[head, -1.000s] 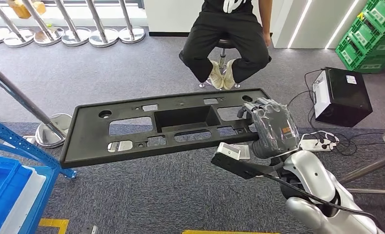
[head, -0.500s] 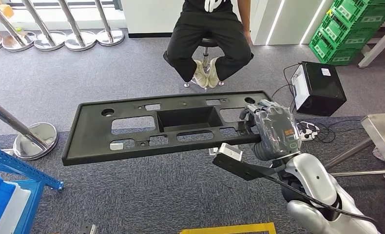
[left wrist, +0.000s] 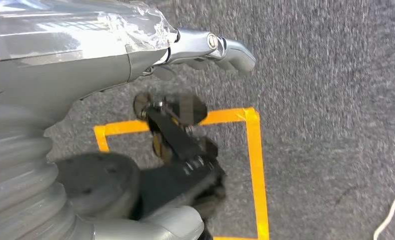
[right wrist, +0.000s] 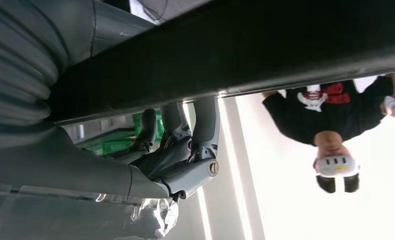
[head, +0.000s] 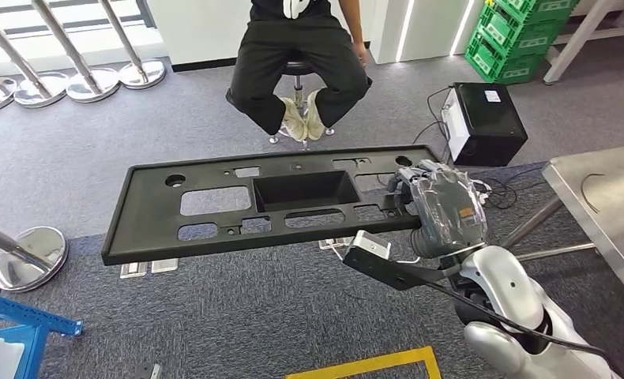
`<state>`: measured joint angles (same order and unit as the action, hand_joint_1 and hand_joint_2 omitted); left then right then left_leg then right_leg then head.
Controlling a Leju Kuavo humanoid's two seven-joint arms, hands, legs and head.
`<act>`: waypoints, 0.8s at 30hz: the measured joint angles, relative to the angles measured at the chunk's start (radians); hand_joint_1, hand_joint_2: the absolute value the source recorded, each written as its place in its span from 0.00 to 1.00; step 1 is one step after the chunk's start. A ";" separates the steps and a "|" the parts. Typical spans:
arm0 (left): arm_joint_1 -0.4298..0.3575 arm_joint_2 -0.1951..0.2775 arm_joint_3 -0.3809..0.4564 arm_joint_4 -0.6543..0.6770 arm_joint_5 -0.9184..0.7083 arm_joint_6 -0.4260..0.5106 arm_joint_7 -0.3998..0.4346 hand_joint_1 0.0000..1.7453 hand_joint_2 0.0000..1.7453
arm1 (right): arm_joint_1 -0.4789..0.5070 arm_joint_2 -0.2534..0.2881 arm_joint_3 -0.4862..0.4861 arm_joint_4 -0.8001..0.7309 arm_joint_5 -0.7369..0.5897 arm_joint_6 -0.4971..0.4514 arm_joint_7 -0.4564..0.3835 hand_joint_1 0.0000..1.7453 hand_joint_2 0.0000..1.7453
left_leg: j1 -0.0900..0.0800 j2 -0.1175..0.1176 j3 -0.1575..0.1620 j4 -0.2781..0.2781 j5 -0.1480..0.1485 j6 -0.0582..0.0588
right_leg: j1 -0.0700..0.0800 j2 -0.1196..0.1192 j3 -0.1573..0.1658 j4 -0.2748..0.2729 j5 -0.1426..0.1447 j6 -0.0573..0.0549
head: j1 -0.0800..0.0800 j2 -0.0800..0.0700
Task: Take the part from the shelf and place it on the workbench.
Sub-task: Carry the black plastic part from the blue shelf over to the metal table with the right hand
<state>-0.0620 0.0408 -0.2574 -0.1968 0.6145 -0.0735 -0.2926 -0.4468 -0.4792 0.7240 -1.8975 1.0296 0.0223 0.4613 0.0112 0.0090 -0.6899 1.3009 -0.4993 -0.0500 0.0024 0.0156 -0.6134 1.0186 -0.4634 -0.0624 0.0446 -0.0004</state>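
Right hand (head: 443,207) is grasping the black part (head: 269,204) at its right end, carrying it level above the carpet, workbench (head: 609,207) appearing to the right. Keeping the long panel level should be preventing it twisting loose. Right wrist view is showing fingers (right wrist: 205,125) hooking the edge. Left hand (left wrist: 135,55) is hanging, holding nothing; its fingers are open.

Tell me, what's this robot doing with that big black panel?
It is carrying it. The right robot hand grips one end of the black panel, holding it level above the carpet. The metal workbench stands off to the robot's right, and the panel is not on it yet. The left robot hand hangs free, holding nothing. A person sits ahead on a stool.
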 joint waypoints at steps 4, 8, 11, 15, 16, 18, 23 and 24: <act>0.000 0.000 0.000 0.000 0.005 0.000 0.000 0.00 1.00 | 0.000 0.000 0.000 0.000 0.000 0.001 0.000 1.00 1.00 | 0.003 -0.026 0.055 -0.154 0.114 0.005 | -0.001 0.037 0.000 0.012 -0.006 0.004 | -0.020 0.000; -0.001 0.000 0.000 0.000 0.005 0.000 0.001 0.00 1.00 | -0.001 0.001 0.000 0.000 0.000 0.001 0.000 1.00 1.00 | 0.004 -0.051 0.090 -0.259 0.149 0.018 | -0.003 0.066 -0.012 0.019 -0.005 0.024 | -0.025 0.000; -0.003 -0.001 0.000 0.000 0.005 0.000 0.001 0.00 1.00 | -0.002 0.001 0.000 0.000 0.000 0.001 0.000 1.00 1.00 | 0.004 -0.029 0.099 -0.278 0.159 0.038 | -0.005 0.046 -0.026 0.051 -0.029 0.038 | -0.019 0.000; -0.001 -0.001 0.000 0.000 0.005 0.000 0.001 0.00 1.00 | -0.001 0.001 0.000 0.000 0.000 0.001 0.000 1.00 1.00 | 0.000 -0.001 0.101 -0.284 0.162 0.046 | -0.011 -0.005 -0.129 0.270 -0.129 0.051 | 0.006 0.000; -0.001 -0.001 0.000 0.000 0.005 0.000 0.001 0.00 1.00 | 0.001 0.001 0.000 0.000 0.000 0.001 0.000 1.00 1.00 | -0.001 0.006 0.101 -0.283 0.161 0.046 | -0.012 -0.008 -0.137 0.287 -0.126 0.052 | 0.010 0.000; -0.002 -0.002 0.000 0.000 0.005 0.000 0.001 0.00 1.00 | 0.001 0.001 0.000 0.000 0.000 0.001 0.000 1.00 1.00 | -0.001 0.019 0.103 -0.281 0.156 0.043 | -0.012 -0.015 -0.095 0.204 -0.072 0.051 | 0.019 0.000; -0.002 -0.002 0.000 0.000 0.012 0.000 0.001 0.00 1.00 | -0.002 0.001 0.000 0.000 -0.001 0.001 -0.001 1.00 1.00 | -0.007 0.044 0.113 -0.280 0.148 0.024 | 0.005 -0.042 0.000 0.008 -0.012 0.032 | 0.025 0.000; -0.002 -0.001 0.000 0.000 0.013 0.000 0.001 0.00 1.00 | -0.003 0.001 0.000 0.000 -0.002 0.001 -0.001 1.00 1.00 | -0.007 0.047 0.115 -0.280 0.146 0.019 | 0.003 -0.036 0.001 0.006 -0.011 0.027 | 0.023 0.000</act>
<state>-0.0645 0.0394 -0.2571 -0.1968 0.6277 -0.0735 -0.2920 -0.4496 -0.4780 0.7240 -1.8976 1.0275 0.0237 0.4605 0.0044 0.0560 -0.5749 1.0212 -0.3538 -0.0314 0.0053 -0.0200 -0.6119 1.0246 -0.4745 -0.0351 0.0671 -0.0004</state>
